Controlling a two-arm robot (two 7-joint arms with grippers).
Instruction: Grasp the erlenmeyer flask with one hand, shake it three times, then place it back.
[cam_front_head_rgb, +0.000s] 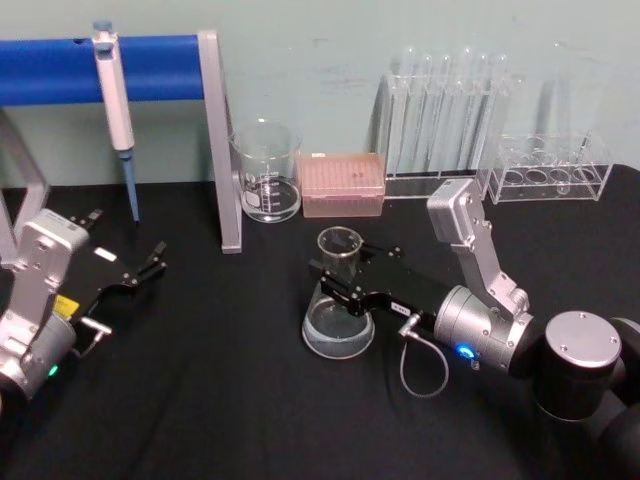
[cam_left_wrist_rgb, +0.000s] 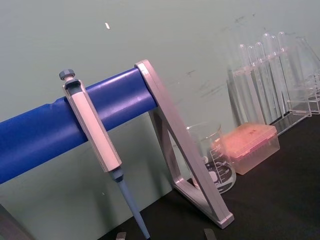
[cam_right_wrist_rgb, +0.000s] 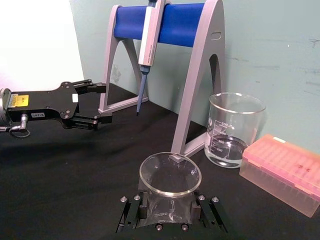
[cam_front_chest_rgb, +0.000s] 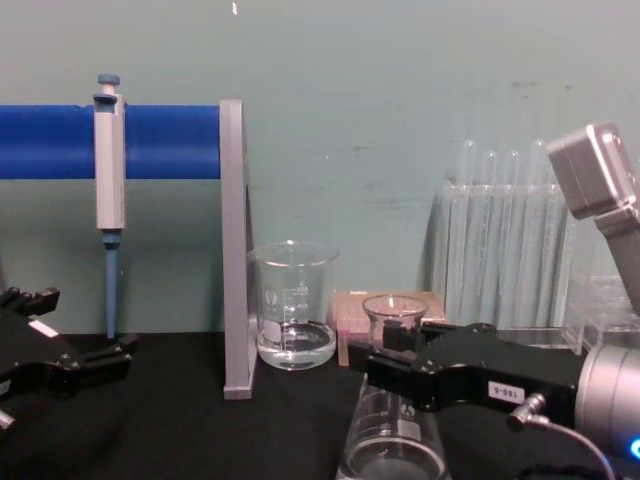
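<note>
1. The erlenmeyer flask (cam_front_head_rgb: 338, 305) stood upright on the black table (cam_front_head_rgb: 220, 400), at about 6 o'clock from the scene centre in the head view, its base flat on the cloth.
2. The right gripper (cam_front_head_rgb: 338, 283) reached in from 3 o'clock and had its two jaws on either side of the flask neck, just under the flared rim. In the right wrist view the jaws flanked the glass (cam_right_wrist_rgb: 170, 175) closely; they were opening, so the grip was judged to be releasing the flask.
3. The left gripper (cam_front_head_rgb: 135, 275) was parked at 9 o'clock, jaws apart and holding nothing.
4. The beaker (cam_front_head_rgb: 266, 170) stood at 11 o'clock from the flask, the pink tip box (cam_front_head_rgb: 343, 184) at 12 o'clock, and the test tube rack (cam_front_head_rgb: 445, 125) at 1 o'clock. All were near but apart from the flask.
5. Judged risk: smooth, tapering glass could slip down through the jaws during shaking if clamping force was low.
6. Judged risk: the flask appeared to hold a little clear liquid at its base; vigorous shaking could splash it up the neck.
7. Judged risk: a wide shaking arc toward 12 o'clock could strike the beaker or the tip box.
8. Judged risk: a tilted return could tip the flask when released.
</note>
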